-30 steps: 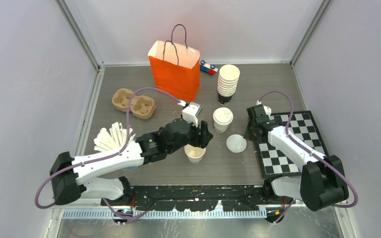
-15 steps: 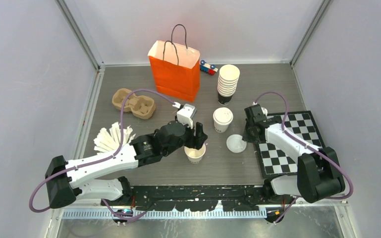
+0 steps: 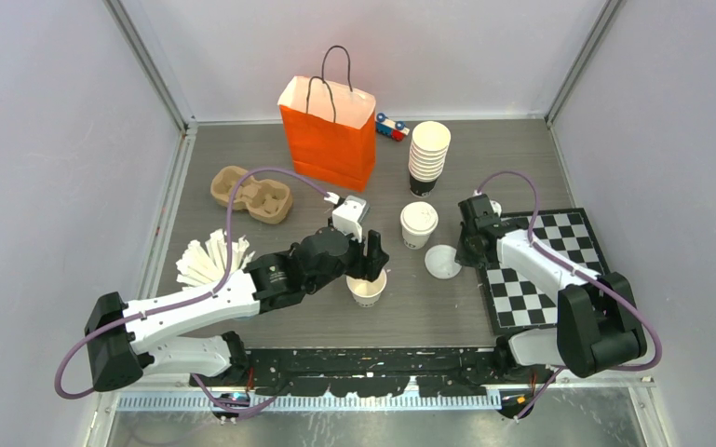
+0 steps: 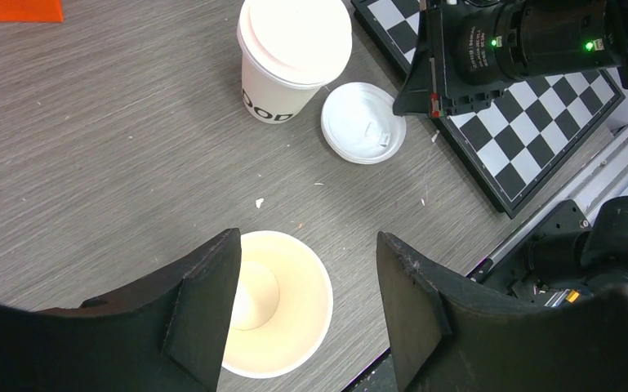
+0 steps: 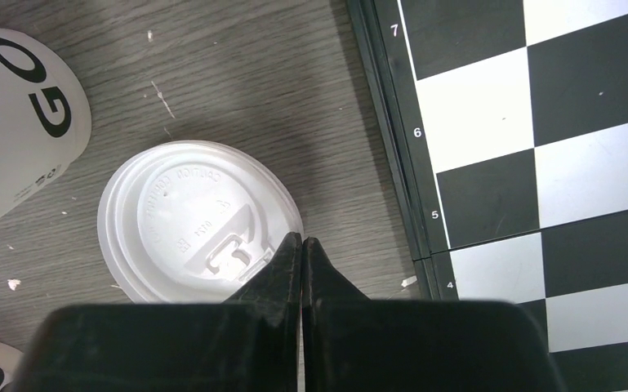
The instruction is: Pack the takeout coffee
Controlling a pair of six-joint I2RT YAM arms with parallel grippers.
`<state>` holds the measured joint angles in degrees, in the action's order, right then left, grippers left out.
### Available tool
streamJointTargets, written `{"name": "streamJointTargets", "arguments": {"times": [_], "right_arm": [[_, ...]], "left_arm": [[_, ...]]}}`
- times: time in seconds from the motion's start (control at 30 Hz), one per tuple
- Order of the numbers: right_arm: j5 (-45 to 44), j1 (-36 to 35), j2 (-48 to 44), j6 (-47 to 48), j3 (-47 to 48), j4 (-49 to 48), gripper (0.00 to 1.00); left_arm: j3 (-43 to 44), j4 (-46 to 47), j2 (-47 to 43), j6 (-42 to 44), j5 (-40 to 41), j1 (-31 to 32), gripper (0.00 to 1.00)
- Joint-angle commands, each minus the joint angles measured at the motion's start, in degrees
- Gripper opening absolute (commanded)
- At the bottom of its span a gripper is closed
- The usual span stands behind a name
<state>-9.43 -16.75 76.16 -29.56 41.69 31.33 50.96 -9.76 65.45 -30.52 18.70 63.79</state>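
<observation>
Cups and one loose lid are set out on the grey table (image 3: 507,158), with the orange bag (image 3: 330,140) stood at the far side.
The left gripper (image 4: 309,245) is held over the open cup (image 4: 282,306) near the middle of the table. Its fingers are spread apart, one on each side of the cup, and the cup is not squeezed. The lidded cup (image 3: 418,223) is stood a little farther back and to the right. The loose lid (image 5: 196,216) is laid flat to the right of both cups, just beside the chessboard (image 5: 539,122). The right gripper (image 5: 302,242) is pressed together, with its tips at the lid's edge. Whether that edge is pinched cannot be told.
</observation>
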Motion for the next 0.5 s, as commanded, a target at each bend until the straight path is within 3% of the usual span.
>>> {"name": "streamJointTargets", "arguments": {"times": [0.0,0.47], "right_arm": [[-1.6,0.2,-1.6,0.9,3.4,0.1,0.01],[-2.2,0.1,-1.2,1.1,6.2,2.9,0.01]], "left_arm": [[0.0,0.8,0.2,1.0,1.5,0.1,0.64],[0.4,0.0,1.0,1.3,1.9,0.1,0.65]]}}
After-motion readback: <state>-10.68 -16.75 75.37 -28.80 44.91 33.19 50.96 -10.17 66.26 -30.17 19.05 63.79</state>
